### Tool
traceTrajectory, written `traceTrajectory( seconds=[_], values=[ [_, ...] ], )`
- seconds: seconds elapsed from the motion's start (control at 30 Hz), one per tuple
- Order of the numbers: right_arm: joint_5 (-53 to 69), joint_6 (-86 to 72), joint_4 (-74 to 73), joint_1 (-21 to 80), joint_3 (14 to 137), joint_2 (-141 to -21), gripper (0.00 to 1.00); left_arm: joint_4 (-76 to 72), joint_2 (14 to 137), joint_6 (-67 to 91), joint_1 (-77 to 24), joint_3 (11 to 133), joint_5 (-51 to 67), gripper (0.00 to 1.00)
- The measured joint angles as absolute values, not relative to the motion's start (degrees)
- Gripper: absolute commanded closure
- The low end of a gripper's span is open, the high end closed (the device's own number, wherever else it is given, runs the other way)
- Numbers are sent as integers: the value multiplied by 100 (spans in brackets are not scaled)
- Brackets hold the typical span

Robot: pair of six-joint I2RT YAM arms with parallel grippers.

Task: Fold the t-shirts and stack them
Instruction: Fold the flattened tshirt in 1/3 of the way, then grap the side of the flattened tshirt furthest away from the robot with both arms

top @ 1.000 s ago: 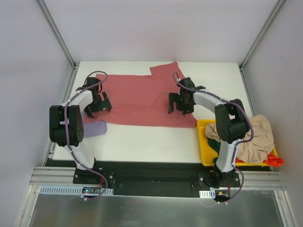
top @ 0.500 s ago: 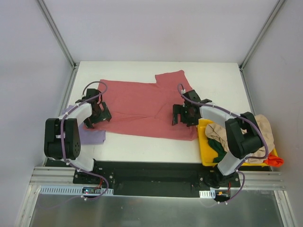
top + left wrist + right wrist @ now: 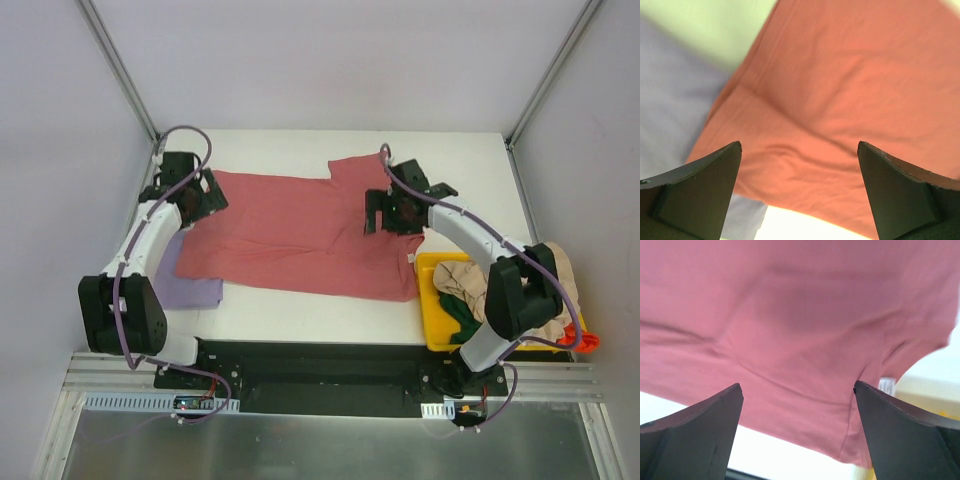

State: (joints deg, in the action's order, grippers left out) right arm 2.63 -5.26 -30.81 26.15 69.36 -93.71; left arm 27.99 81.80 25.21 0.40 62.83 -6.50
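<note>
Top external view: the large pink-red t-shirt lies spread flat in the middle of the white table. Compared with a second ago, it has moved toward the near edge. Its near left corner now covers part of the lavender t-shirt, which lies at the left side of the table.

The left gripper was over the near left part of the shirt half a second ago. Now it is farther back, at the far left corner, and its fingers are wide apart with nothing between them. The right gripper has also gone a little farther back, over the shirt's right sleeve area, and its fingers are equally spread and hold nothing (both wrist views show only cloth below the fingers).

A beige t-shirt sits in the yellow bin at the right.

A small white tag sticks out at the shirt's collar, but its writing is too blurred to read.
</note>
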Motion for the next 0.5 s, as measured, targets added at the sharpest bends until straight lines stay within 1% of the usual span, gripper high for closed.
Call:
traceTrajectory(
  seconds=[0.07,0.17,0.37,0.5],
  values=[
    [145,-495,-3087,2517,7426,-9400,4,2821,8366,2429,43,6890,-666,1],
    [62,-423,-3142,2206,8534,-9786,4,2842,9129,2241,45,8149,-711,1],
    [-1,-228,-3035,1621,10621,-11338,4,3155,11415,1686,113,10763,-768,1],
    [-27,-191,-3026,1417,12086,-12654,4,3546,12746,1551,244,12057,-602,1]
  ],
)
